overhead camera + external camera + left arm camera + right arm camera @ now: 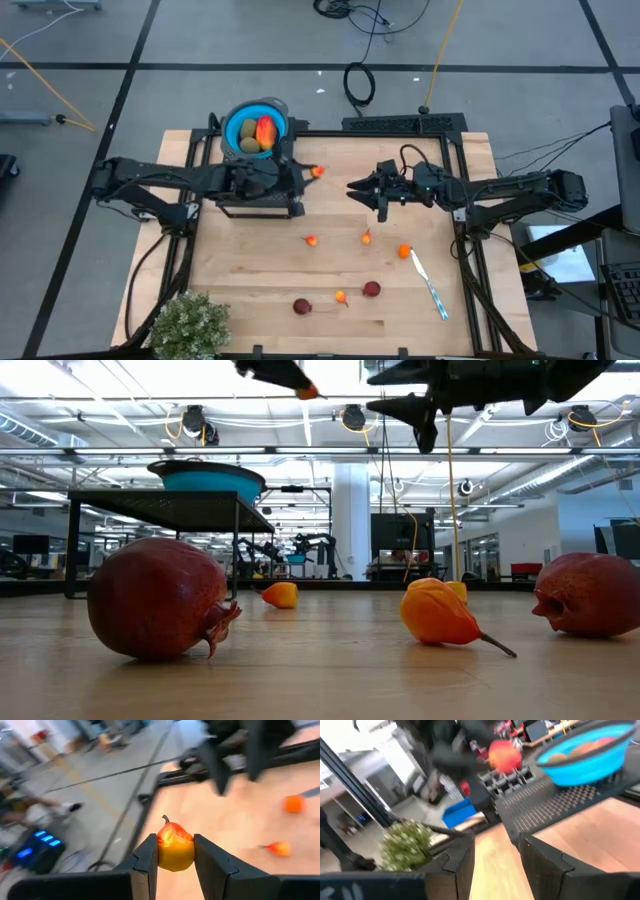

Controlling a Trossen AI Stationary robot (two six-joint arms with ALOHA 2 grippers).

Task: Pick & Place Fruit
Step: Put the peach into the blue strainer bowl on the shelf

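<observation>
Blue bowl (237, 118) holds red-orange fruit (265, 130), olive ovals (249, 143).

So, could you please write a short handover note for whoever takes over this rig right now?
Left gripper: shut on a small orange fruit, raised beside the black stand.
Right gripper: open and empty, raised over the table's middle.
Done: a red-orange piece and olive-brown pieces lie in the blue bowl on the stand.
Left: two dark red balls and four small orange bits lie on the table.
The utensil and plant stay.
</observation>
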